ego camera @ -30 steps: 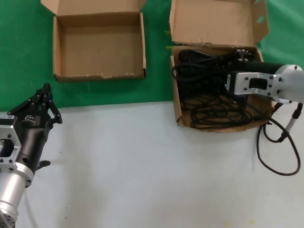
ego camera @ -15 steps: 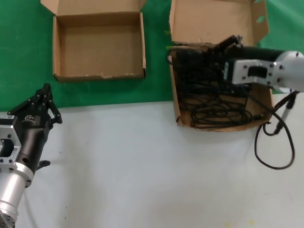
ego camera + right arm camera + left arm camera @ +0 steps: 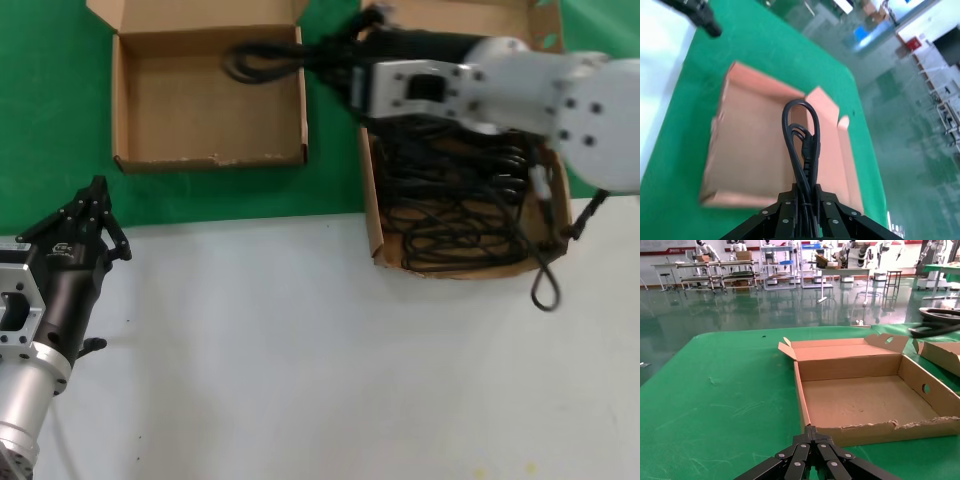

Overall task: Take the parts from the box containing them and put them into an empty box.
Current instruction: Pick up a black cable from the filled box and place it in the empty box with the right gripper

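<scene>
One looped black power cord [image 3: 262,57] hangs in the air at upper centre of the head view, its loop end over the back right corner of the empty box [image 3: 207,150], a shallow brown carton at upper left. At upper right, the deeper box [image 3: 375,215] holds a tangle of black cords [image 3: 455,215], one strand spilling over its front right edge.

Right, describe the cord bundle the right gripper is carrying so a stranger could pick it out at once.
Start at the green mat with two open cardboard boxes. Over the smaller, shallow box on the left hangs a looped black power cord bundle, clamped in the right gripper. Unlike the tangled cords lying in the larger box, it is held in the air.
</scene>
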Controlling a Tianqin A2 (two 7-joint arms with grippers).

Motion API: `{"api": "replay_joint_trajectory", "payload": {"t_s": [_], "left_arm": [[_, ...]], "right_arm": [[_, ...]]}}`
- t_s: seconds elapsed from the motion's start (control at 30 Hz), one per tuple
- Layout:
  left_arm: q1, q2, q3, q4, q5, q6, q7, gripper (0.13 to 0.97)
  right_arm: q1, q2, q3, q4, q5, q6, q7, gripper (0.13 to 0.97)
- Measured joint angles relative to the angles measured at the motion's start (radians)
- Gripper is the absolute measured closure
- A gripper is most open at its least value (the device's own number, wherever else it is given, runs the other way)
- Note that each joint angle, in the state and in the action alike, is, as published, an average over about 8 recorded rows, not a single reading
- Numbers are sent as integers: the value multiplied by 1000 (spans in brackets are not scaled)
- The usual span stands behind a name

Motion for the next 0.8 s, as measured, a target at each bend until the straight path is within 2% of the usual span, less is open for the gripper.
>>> {"api": "replay_joint_trajectory", "payload": {"t_s": [0.4, 0.63, 0.8], "left_arm": [[0, 0, 0, 0, 0, 0, 0, 952], [0, 0, 0, 0, 0, 0, 0, 952], [0, 0, 0, 0, 0, 0, 0, 952]], "right_arm": [[67, -190, -55, -247, 18, 125, -102, 880], [79, -229, -74, -365, 101, 203, -224, 860], [71, -217, -63, -359, 155, 232, -270, 816]]}}
